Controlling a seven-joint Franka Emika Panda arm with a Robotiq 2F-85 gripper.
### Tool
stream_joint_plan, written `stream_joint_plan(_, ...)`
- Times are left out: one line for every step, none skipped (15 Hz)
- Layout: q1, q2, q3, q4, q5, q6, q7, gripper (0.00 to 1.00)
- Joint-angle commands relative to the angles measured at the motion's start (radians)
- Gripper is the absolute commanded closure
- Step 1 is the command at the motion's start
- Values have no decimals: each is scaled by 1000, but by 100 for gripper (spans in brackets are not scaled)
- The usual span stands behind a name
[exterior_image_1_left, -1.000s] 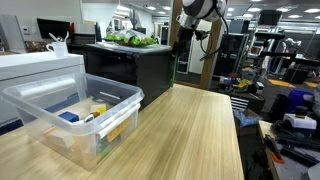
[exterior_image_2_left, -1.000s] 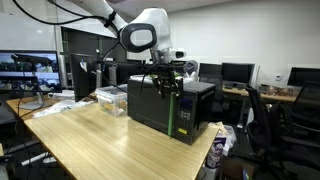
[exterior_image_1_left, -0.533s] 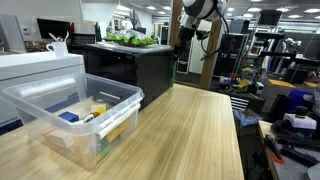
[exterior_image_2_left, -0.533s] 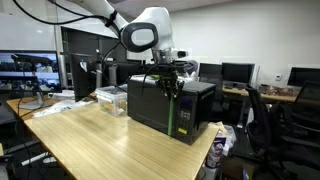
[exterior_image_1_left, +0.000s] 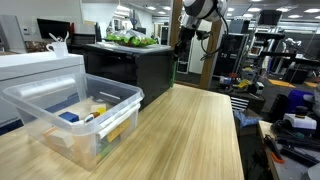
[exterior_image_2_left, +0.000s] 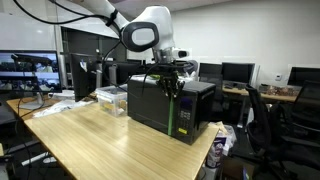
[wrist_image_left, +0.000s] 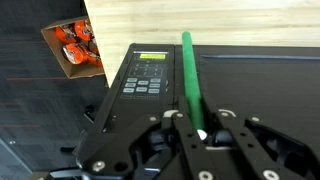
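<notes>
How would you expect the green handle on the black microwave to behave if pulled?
The green handle looks like a straight, rigid bar, so it should hardly flex in the end effector. Its smooth finish might let the grip slide along it. The microwave seems boxy and heavy, so tipping looks unlikely, though it could skid on the table.

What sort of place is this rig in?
Probably an open-plan office or robotics lab: rows of desk monitors, office chairs, and a microwave on a wooden worktable.

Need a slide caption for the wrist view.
Wrist view: gripper closed on the green handle of the microwave, control panel alongside, cardboard box at upper left.
</notes>
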Motion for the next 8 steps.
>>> stream_joint_plan(-20,7,1,-8,10,5,-38,95)
stream_joint_plan(-20,6,0,-14,8,9,-39,95)
stream_joint_plan(-21,5,-2,-24,5,18,-44,95)
stream_joint_plan(-21,4,-3,-29,3,21,-45,95)
stream_joint_plan(-19,0,-5,-42,-6,34,-47,95)
stream_joint_plan(-18,-3,-5,-50,-8,42,-48,95)
stream_joint_plan(-15,-10,-5,-65,-16,55,-51,95)
stream_joint_plan(-10,-18,-8,-84,-25,77,-49,95)
